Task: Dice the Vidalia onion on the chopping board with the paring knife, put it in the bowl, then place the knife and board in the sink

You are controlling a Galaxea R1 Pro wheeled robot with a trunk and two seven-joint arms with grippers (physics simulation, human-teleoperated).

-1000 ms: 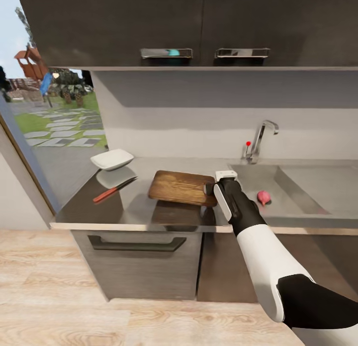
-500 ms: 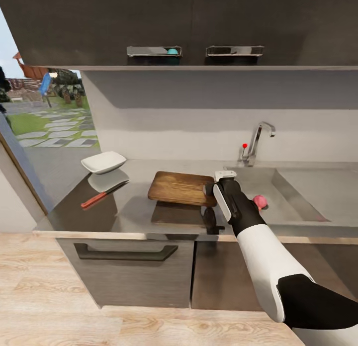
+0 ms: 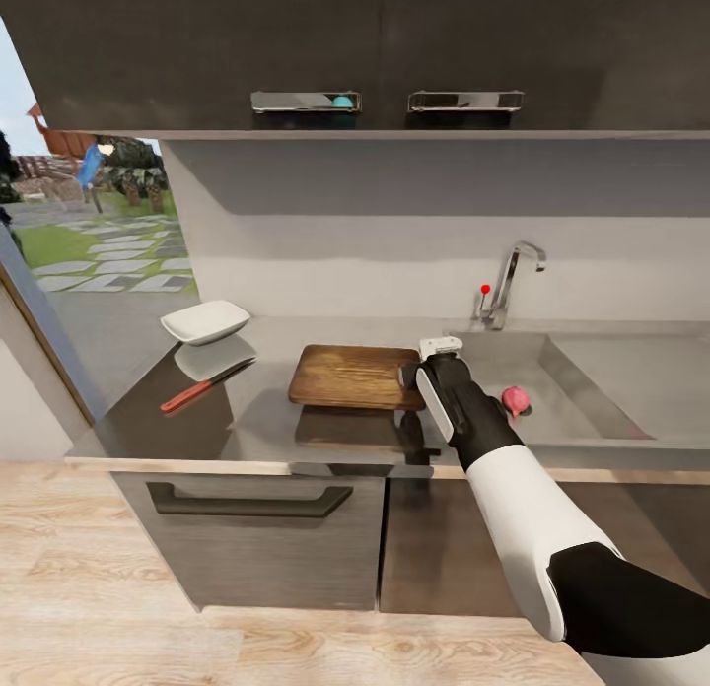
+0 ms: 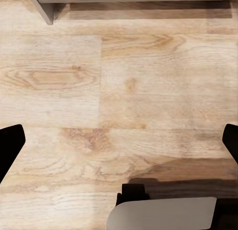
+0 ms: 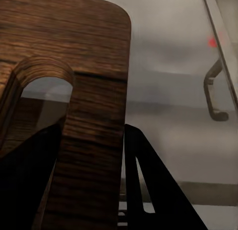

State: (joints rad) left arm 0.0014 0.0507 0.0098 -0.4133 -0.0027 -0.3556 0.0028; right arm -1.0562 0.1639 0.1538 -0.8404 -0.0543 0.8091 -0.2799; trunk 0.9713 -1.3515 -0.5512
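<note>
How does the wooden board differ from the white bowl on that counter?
The chopping board is flat, brown and rectangular; the bowl is white, hollow and squarish. The right gripper grips the board's edge, lifting it off the countertop; the bowl sits untouched near the left end.

1. The onion point(image 3: 515, 400) is a small pinkish-red ball resting in my sink point(image 3: 582, 371), near the basin's front left part.
2. The board point(image 3: 350, 376) is brown wood with rounded corners; its right edge sits between my right pincer's point(image 3: 412, 376) fingers, and it looks lifted just off the countertop point(image 3: 266, 410).
3. The knife point(image 3: 202, 387), red-handled with a dark blade, lies flat on the countertop, left of the board.
4. The bowl point(image 3: 205, 321) is white and shallow, just behind the knife.
</note>
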